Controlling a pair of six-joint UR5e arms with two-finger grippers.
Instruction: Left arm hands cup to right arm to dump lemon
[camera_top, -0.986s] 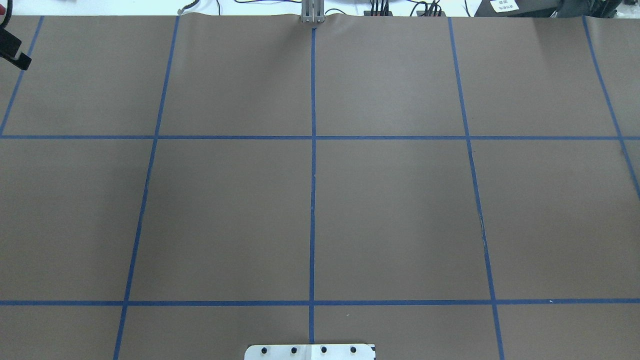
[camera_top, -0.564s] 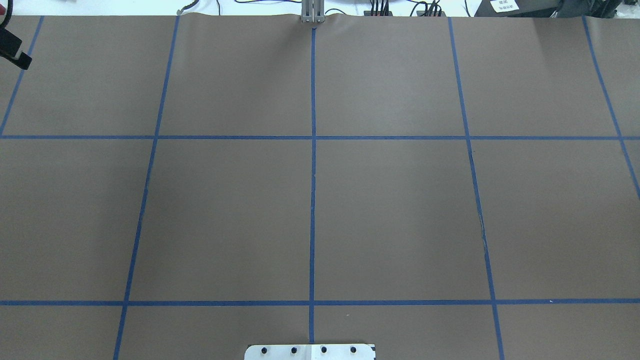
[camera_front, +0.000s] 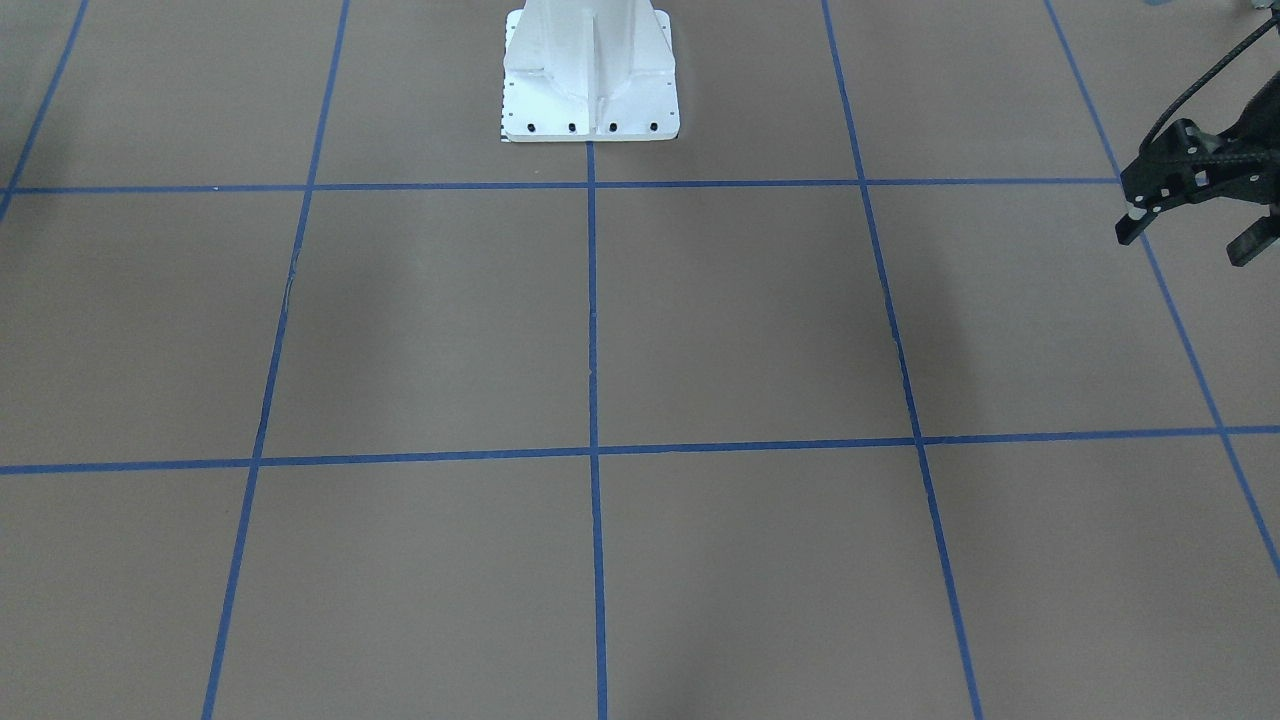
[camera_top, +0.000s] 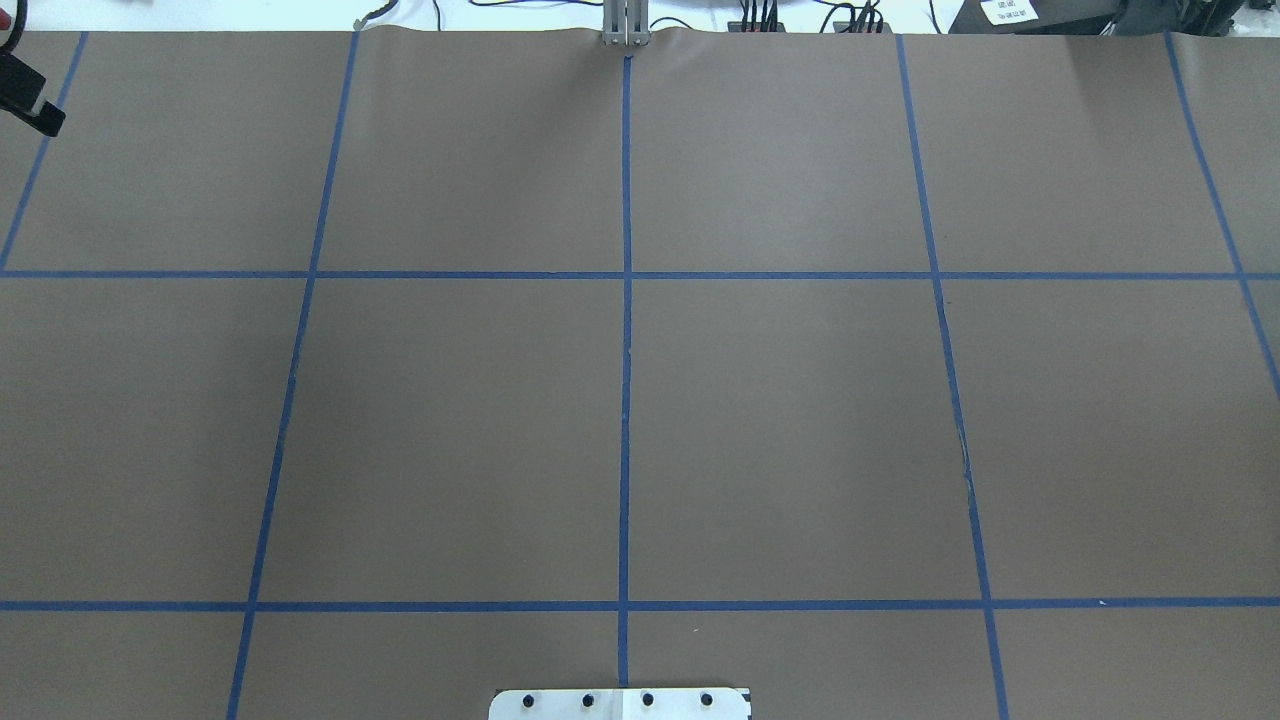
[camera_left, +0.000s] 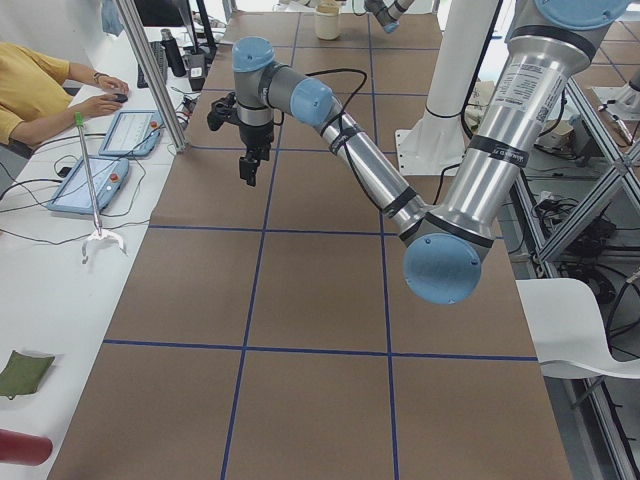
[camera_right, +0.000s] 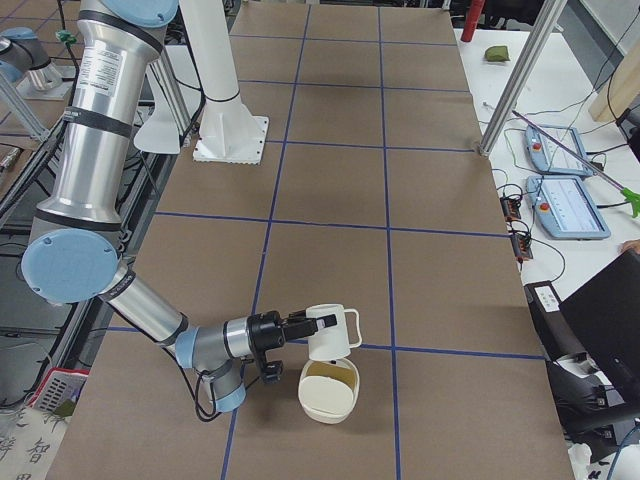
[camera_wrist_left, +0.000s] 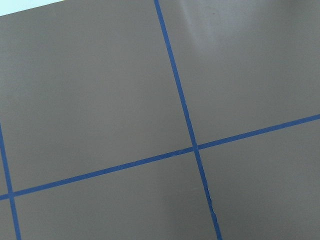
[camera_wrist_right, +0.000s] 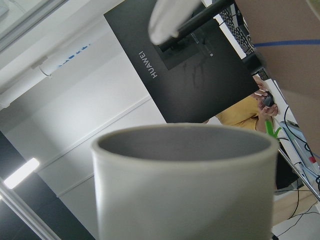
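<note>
A wide brown tabletop (camera_top: 800, 420) is divided into large squares by blue tape lines (camera_top: 626, 400). A white pedestal base (camera_front: 590, 70) is bolted at its middle, on the robot's side.

The left arm (camera_left: 480, 170) reaches out over its own end of the tabletop, wrist pointing down. The left gripper (camera_front: 1187, 243) hangs above the brown surface with its two black fingers spread well apart and nothing between them. Its wrist camera sees only bare tabletop and crossing tape.

The right arm (camera_right: 95, 130) bends low at the opposite end, forearm close to the surface.

There a round white bowl (camera_right: 325, 400) stands on the tabletop. Its inside looks yellowish-olive, and whether that is the lemon cannot be told.

The cup (camera_right: 328, 336) is off the tabletop, tilted directly over the bowl, with its squared handle pointing away from the arm. It sits at the tip of the right gripper (camera_right: 303, 326). That gripper appears only from the side, its fingers parted wide and stopped by the cup. In the right wrist view the cup's pale wall and grey inside fill the lower half.
</note>
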